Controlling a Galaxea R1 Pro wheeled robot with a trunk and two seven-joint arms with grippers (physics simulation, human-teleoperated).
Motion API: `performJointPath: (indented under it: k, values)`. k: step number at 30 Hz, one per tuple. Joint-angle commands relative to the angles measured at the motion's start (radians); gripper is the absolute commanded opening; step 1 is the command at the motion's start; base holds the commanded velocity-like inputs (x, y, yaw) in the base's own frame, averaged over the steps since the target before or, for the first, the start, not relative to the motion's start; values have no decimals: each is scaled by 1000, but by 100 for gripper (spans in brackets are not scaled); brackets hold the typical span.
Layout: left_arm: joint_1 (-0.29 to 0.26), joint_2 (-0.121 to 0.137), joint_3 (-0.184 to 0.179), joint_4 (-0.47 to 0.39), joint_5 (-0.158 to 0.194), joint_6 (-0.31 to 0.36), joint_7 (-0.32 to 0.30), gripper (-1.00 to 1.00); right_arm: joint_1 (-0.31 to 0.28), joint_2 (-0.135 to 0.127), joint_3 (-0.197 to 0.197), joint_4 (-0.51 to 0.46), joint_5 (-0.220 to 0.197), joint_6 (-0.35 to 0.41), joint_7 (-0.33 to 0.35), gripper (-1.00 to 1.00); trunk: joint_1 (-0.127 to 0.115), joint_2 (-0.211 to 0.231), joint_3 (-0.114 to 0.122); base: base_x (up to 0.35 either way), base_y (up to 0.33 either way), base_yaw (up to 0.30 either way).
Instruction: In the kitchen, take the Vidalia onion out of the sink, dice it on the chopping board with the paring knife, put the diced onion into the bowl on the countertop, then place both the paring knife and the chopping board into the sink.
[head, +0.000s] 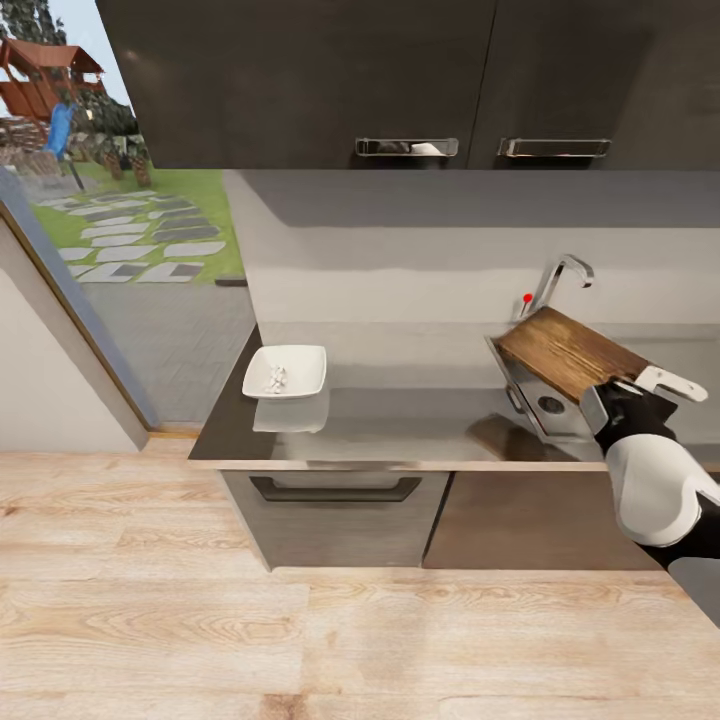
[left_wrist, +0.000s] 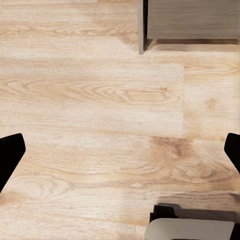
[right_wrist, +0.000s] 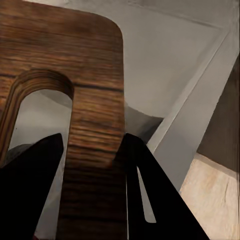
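Clamped on the handle end of the chopping board (right_wrist: 95, 125), the right gripper (right_wrist: 92, 165) is seen holding the wooden slab tilted above the sink (head: 535, 400), just below the chrome tap (head: 560, 280). White diced pieces (head: 275, 378) are seen in the bowl (head: 300, 360), set well apart on the countertop (head: 400, 425). The left gripper (left_wrist: 120, 150) is pictured with jaws spread wide over the wooden floor (left_wrist: 100, 100), nothing between them.
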Motion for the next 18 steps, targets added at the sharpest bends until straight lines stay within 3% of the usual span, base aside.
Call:
performJointPath:
  k: [1, 5, 8, 11, 15, 16, 18]
  values:
    - [-2, 0, -2, 4, 6, -5, -2, 100, -1, 1, -3, 6, 7, -4, -18, -100, 1, -2, -2, 0, 0, 0]
    - [-2, 3, -1, 4, 7, -4, 0, 100, -2, 2, -2, 36, -11, -78, -98, -100, 1, -2, -2, 0, 0, 0]
    - [-2, 4, 0, 4, 8, -3, 2, 100, -2, 4, 0, 47, -76, -117, -148, -100, 1, -2, -2, 0, 0, 0]
    - [-2, 2, 1, 4, 9, 8, 2, 100, -2, 11, 1, 61, -125, -132, -167, -100, 1, -2, -2, 0, 0, 0]
    - [-2, 1, 2, 4, 10, 16, 10, 100, -2, 27, 0, 67, -143, -137, -180, -100, 1, -2, -2, 0, 0, 0]
    - [-2, 1, 2, 4, 10, 19, 25, 100, -2, 32, 0, 68, -148, -136, -182, -100, 1, -2, -2, 0, 0, 0]
    - [-2, -3, 3, 4, 10, 29, 130, 100, -2, 58, 0, 67, -187, -131, -186, -100, 1, -2, -2, 0, 0, 0]
